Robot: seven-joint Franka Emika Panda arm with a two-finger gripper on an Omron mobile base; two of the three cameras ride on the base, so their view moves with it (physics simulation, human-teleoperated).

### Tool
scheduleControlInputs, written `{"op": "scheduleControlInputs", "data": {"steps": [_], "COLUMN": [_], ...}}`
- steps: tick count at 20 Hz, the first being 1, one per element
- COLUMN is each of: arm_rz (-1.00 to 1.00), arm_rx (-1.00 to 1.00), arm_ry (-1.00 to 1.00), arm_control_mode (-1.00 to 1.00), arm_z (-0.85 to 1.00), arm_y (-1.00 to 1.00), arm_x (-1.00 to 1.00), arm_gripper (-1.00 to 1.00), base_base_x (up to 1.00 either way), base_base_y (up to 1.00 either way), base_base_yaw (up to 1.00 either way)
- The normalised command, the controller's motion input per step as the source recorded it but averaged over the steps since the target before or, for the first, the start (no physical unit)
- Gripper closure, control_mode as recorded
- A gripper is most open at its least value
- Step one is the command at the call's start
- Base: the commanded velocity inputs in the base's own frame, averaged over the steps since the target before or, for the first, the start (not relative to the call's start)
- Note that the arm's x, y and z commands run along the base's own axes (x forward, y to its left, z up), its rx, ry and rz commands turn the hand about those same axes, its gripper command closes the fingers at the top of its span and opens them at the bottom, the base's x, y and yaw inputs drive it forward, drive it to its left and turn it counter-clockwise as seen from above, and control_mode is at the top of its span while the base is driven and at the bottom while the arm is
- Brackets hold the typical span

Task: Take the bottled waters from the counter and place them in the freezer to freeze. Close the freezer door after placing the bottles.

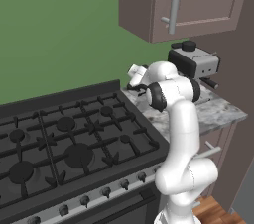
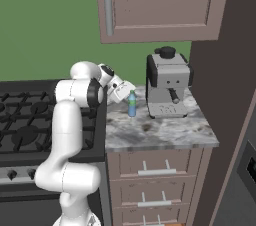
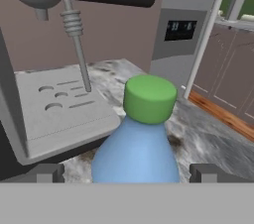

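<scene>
A teal-tinted bottled water [image 2: 132,105] with a green cap [image 3: 149,98] stands upright on the marbled counter [image 2: 165,132], just left of the coffee machine. My gripper [image 3: 128,173] is open and level with the bottle's shoulder. One fingertip [image 3: 47,172] stands wide on each side of the bottle and neither touches it. In the right base view the gripper [image 2: 123,93] reaches the bottle from the left. In the left base view the hand [image 1: 136,74] shows and the arm hides the bottle. The grey freezer door [image 3: 181,29], with its dark dispenser inset and long bar handle [image 3: 208,34], looks shut.
The black-and-silver coffee machine [image 2: 168,82] stands close behind and to the right of the bottle; its steam wand [image 3: 78,44] hangs near. The black gas stove [image 1: 69,139] lies left of the counter. A brown wall cabinet [image 2: 157,2] hangs above. Drawers [image 2: 155,170] sit below the slab.
</scene>
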Motion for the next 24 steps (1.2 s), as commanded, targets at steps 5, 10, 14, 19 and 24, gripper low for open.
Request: {"op": "scheduleControlInputs", "data": {"steps": [5, 10, 14, 19, 24], "arm_rz": [0.00, 0.00, 0.00, 0.00, 0.00], "arm_rx": [0.00, 0.00, 0.00, 0.00, 0.00], "arm_ry": [0.00, 0.00, 0.00, 0.00, 0.00], "arm_control_mode": [-1.00, -1.00, -1.00, -1.00, -1.00], "arm_z": [0.00, 0.00, 0.00, 0.00, 0.00], "arm_y": [0.00, 0.00, 0.00, 0.00, 0.00], "arm_x": [0.00, 0.00, 0.00, 0.00, -0.05], "arm_gripper": [-1.00, -1.00, 1.00, 1.00, 1.00], "base_base_x": [0.00, 0.00, 0.00, 0.00, 0.00], "base_base_y": [0.00, 0.00, 0.00, 0.00, 0.00], "base_base_yaw": [0.00, 0.00, 0.00, 0.00, 0.00]}}
